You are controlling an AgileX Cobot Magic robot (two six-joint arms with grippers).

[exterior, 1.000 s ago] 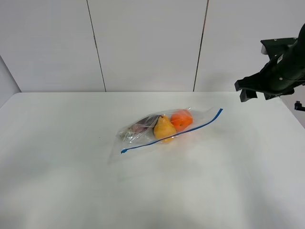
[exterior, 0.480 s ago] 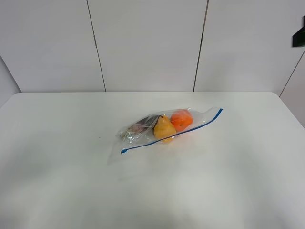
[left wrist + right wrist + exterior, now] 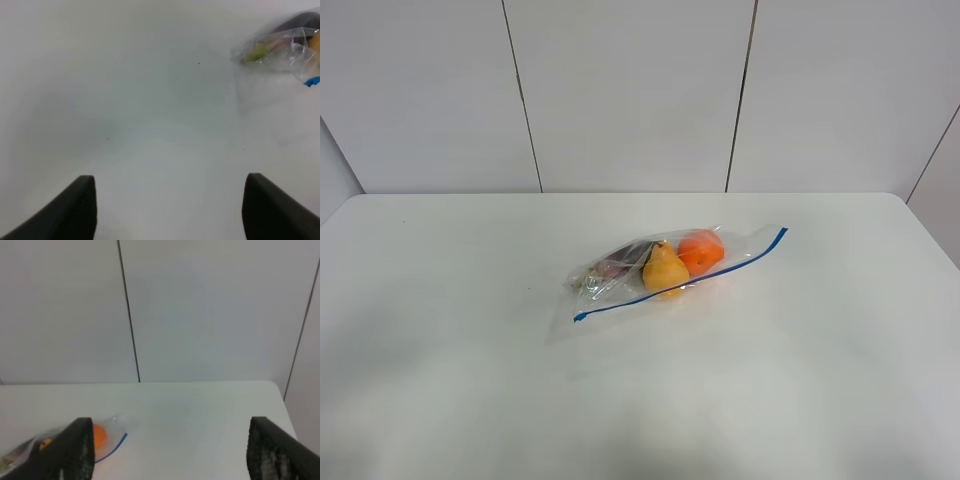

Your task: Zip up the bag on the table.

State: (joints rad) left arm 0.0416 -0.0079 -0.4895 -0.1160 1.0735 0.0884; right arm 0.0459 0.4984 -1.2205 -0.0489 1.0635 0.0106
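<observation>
The bag (image 3: pixel 670 270) lies flat near the middle of the table (image 3: pixel 470 380), slightly toward the far side, set on a slant so that one end sits nearer the right rear and the other nearer the front left. It is clear, crinkly plastic that catches the light in small folds, and a thin blue zip strip (image 3: pixel 720 273) runs in a long diagonal line along its near edge. Through the plastic a yellow pear (image 3: pixel 665 270) shows with its narrow end pointing away, an orange (image 3: pixel 701 250) sits just beside it on the right, touching or nearly so, and a dark item (image 3: pixel 625 258) lies to the pear's left among some paler bits too blurred to make out. Neither arm appears in the high view. The left gripper (image 3: pixel 169 205) hangs above bare tabletop with its jaws spread apart and nothing between them, the bag well off to one side. The right gripper (image 3: pixel 170 450) is likewise wide open and empty, with a corner of the bag beyond one finger.
</observation>
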